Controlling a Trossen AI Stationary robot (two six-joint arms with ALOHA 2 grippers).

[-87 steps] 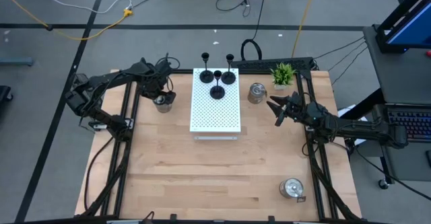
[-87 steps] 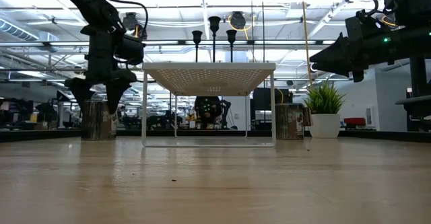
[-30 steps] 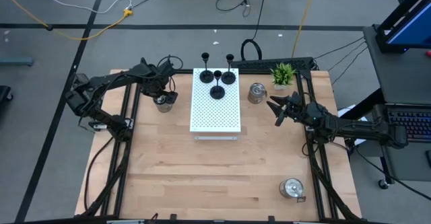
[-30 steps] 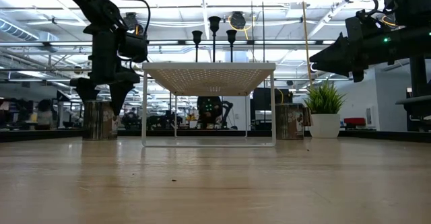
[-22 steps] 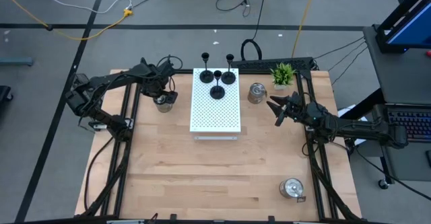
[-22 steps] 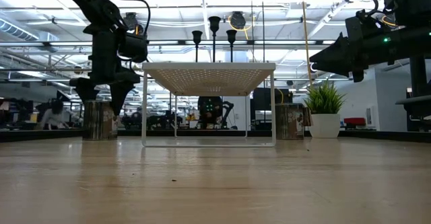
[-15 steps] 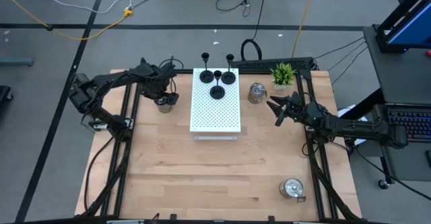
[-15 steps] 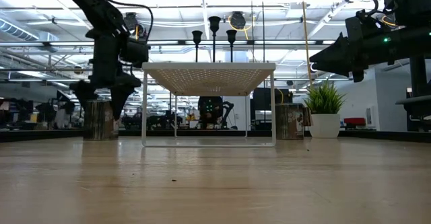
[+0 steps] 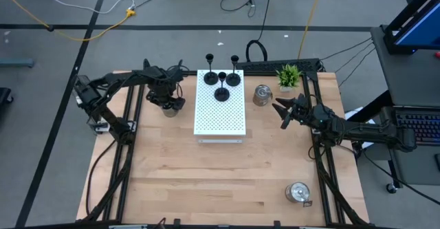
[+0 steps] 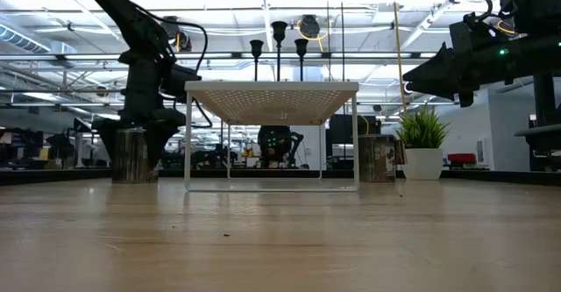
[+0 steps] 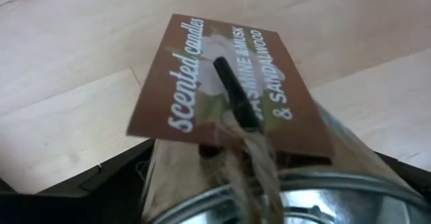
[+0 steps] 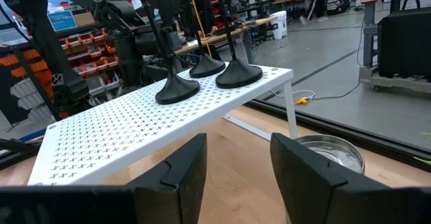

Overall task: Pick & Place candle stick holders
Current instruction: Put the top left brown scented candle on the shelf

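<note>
Filling most of the overhead frame is a pale wooden table (image 9: 206,181). At its upper centre stands a white perforated board (image 9: 220,112) on thin legs, with three black candle stick holders (image 9: 221,84) clustered at its upper end.

From the left edge the left arm reaches in, and the left gripper (image 9: 168,100) sits just left of the board with its fingers spread wide around a silver-glass holder (image 10: 131,154). Whether the pads touch the glass I cannot tell. In the left wrist view that holder fills the lower frame, a brown label (image 11: 229,89) reading "scented candles" tied to its rim.

From the right edge the right arm stretches in, and the right gripper (image 9: 282,112) hovers right of centre with its jaws partly apart and nothing between them.

A second silver holder (image 9: 262,95) stands upper centre-right, between the board and a small green potted plant (image 9: 289,75). A third silver holder (image 9: 298,192) sits at the lower right.
</note>
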